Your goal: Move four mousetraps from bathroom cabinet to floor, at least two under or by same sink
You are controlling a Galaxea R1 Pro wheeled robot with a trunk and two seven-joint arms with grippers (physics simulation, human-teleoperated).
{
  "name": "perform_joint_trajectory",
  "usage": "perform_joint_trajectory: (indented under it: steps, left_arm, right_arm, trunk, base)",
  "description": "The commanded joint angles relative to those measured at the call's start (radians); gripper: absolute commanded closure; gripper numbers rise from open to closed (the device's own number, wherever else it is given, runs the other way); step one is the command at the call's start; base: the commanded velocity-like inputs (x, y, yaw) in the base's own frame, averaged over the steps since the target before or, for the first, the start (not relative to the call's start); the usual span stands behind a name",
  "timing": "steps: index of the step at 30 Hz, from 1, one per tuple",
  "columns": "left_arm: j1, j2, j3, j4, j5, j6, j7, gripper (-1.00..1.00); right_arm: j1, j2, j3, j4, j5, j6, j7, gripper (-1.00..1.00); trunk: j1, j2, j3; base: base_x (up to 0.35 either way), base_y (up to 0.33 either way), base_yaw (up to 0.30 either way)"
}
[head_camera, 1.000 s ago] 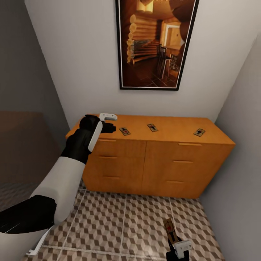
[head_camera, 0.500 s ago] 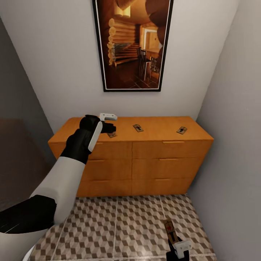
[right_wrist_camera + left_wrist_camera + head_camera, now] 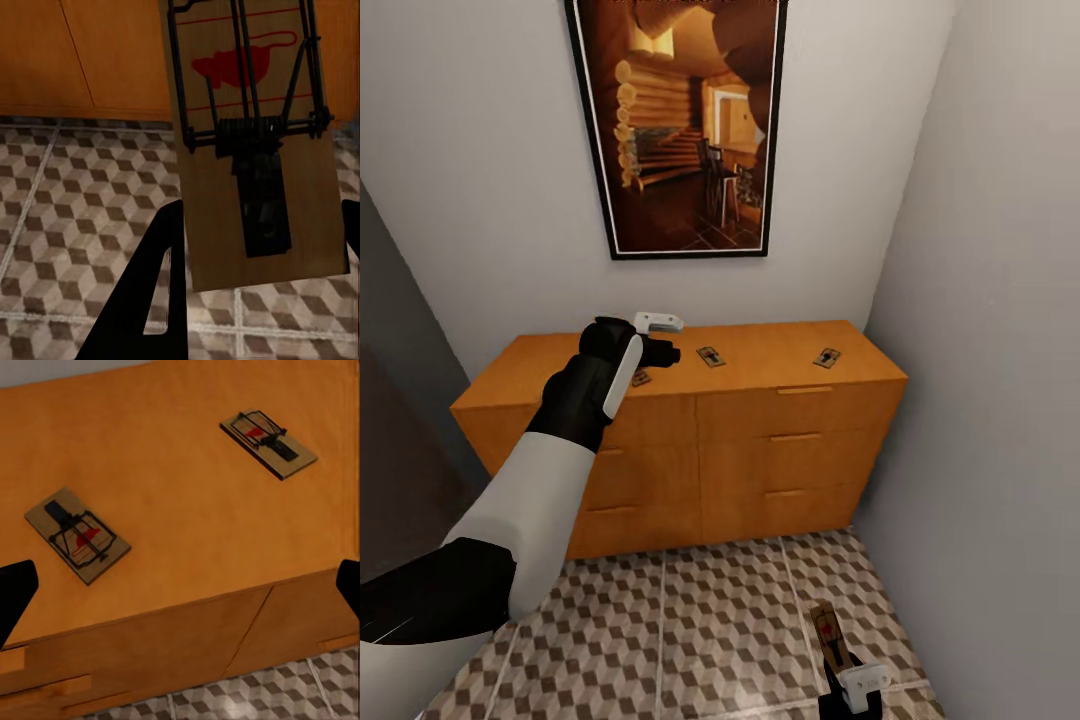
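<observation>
The orange-brown cabinet (image 3: 760, 420) stands against the far wall. Three mousetraps lie on its top: one (image 3: 641, 378) partly behind my left gripper (image 3: 665, 353), one (image 3: 711, 356) in the middle and one (image 3: 827, 357) near the right end. In the left wrist view two of these mousetraps (image 3: 77, 544) (image 3: 268, 442) lie on the cabinet top (image 3: 180, 510). The left gripper (image 3: 180, 592) hovers open above them, its fingertips (image 3: 15, 596) far apart. Low at the right, my right gripper (image 3: 850, 690) is shut on another mousetrap (image 3: 828, 635) (image 3: 251, 150) above the cube-patterned bathroom floor (image 3: 710, 620).
A dark-framed picture (image 3: 680, 130) hangs above the cabinet. A grey wall (image 3: 990, 400) closes the right side, right next to the cabinet's end. A dark wall or opening (image 3: 400, 440) lies at the left. Tiled floor stretches between me and the cabinet.
The whole head view has turned, so the cabinet and picture sit further left in it. Relative to the cabinet, my left gripper now hangs over the leftmost mousetrap. Both grippers' states are unchanged.
</observation>
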Motion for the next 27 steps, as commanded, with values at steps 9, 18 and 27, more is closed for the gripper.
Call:
perform_joint_trajectory:
  steps: [9, 18, 27]
  left_arm:
    - [0.0, 0.0, -0.001, -0.001, 0.009, 0.004, 0.009, -1.0]
    - [-0.001, 0.0, -0.001, -0.001, 0.009, 0.004, 0.008, -1.0]
    - [0.0, 0.0, -0.001, -0.001, 0.009, 0.004, 0.007, -1.0]
  right_arm:
    - [-0.001, 0.0, 0.006, 0.001, -0.004, -0.003, 0.0, 1.0]
    - [-0.001, 0.0, 0.006, 0.001, -0.004, -0.003, 0.0, 1.0]
    - [-0.001, -0.001, 0.006, 0.001, -0.004, -0.003, 0.0, 1.0]
  trunk:
    - [0.0, 0.0, 0.007]
    - [0.0, 0.0, 0.016]
    - [0.0, 0.0, 0.024]
  base:
    - [0.0, 0.001, -0.174]
    - [0.0, 0.094, -0.171]
    - [0.0, 0.14, -0.168]
